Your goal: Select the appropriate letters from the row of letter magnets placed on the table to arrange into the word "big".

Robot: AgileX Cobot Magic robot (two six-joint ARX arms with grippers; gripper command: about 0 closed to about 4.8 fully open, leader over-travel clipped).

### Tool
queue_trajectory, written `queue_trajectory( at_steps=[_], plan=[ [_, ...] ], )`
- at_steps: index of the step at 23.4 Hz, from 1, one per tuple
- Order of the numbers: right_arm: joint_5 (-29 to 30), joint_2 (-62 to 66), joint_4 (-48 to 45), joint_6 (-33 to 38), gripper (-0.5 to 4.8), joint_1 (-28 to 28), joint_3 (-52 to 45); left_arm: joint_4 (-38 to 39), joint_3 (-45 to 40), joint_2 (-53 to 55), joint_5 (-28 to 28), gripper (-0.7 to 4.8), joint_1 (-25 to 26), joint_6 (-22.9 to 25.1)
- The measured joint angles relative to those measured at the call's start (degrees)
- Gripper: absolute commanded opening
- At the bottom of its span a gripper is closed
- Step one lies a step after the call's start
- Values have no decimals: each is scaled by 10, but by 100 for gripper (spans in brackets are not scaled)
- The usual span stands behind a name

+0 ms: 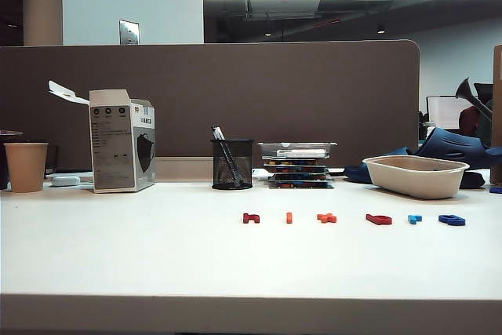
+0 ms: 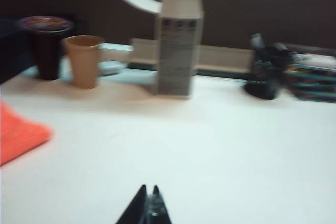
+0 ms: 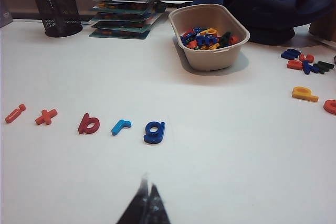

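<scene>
A row of letter magnets lies on the white table [image 1: 118, 249]: a dark red piece [image 1: 251, 218], an orange "i" [image 1: 289, 217], an orange-red "x" [image 1: 327, 217], a red "b" [image 1: 379, 219], a light blue "r" [image 1: 415, 219] and a dark blue "g" [image 1: 452, 220]. The right wrist view shows the "i" [image 3: 14, 113], "x" [image 3: 46, 116], "b" [image 3: 88, 124], "r" [image 3: 121, 126] and "g" [image 3: 155, 131]. My right gripper [image 3: 148, 188] is shut and empty, short of the "g". My left gripper [image 2: 149, 188] is shut and empty over bare table. Neither arm appears in the exterior view.
A beige tub [image 1: 416, 176] of spare letters [image 3: 208, 38] stands behind the row's right end, with loose letters [image 3: 305, 64] beyond. A mesh pen cup [image 1: 232, 163], stacked trays [image 1: 298, 164], a carton [image 1: 121, 140], a paper cup [image 1: 26, 166] and an orange cloth [image 2: 18, 134] stand further left.
</scene>
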State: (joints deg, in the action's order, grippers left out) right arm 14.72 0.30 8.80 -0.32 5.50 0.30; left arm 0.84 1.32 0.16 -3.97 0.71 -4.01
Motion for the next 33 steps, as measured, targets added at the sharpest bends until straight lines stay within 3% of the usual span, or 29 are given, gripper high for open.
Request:
queue_trajectory(
  at_steps=[5, 7, 9, 12, 15, 17, 18, 26, 29, 33],
  plan=[
    [0, 0, -4, 0, -5, 0, 0, 53, 91, 0, -109, -5, 0, -58],
    [0, 0, -4, 0, -5, 0, 0, 127, 170, 0, -163, -5, 0, -115],
    [2, 0, -4, 0, -5, 0, 0, 181, 218, 8, -210, -5, 0, -142],
    [3, 0, -4, 0, -5, 0, 0, 217, 284, 29, -266, -5, 0, -156],
    [3, 0, -4, 0, -5, 0, 0, 295, 417, 115, -287, -5, 0, -162],
    [3, 0, -4, 0, -5, 0, 0, 362, 508, 194, -306, -5, 0, -156],
    [3, 0, -4, 0, -5, 0, 0, 433, 584, 254, -314, -5, 0, -136],
    [3, 0, -4, 0, -5, 0, 0, 636, 862, 452, -251, -5, -2, -113],
    [3, 0, -4, 0, -5, 0, 0, 650, 930, 500, -212, -5, -59, -132],
    [3, 0, -4, 0, -5, 0, 0, 682, 996, 561, -123, -5, -172, -156]
  ],
)
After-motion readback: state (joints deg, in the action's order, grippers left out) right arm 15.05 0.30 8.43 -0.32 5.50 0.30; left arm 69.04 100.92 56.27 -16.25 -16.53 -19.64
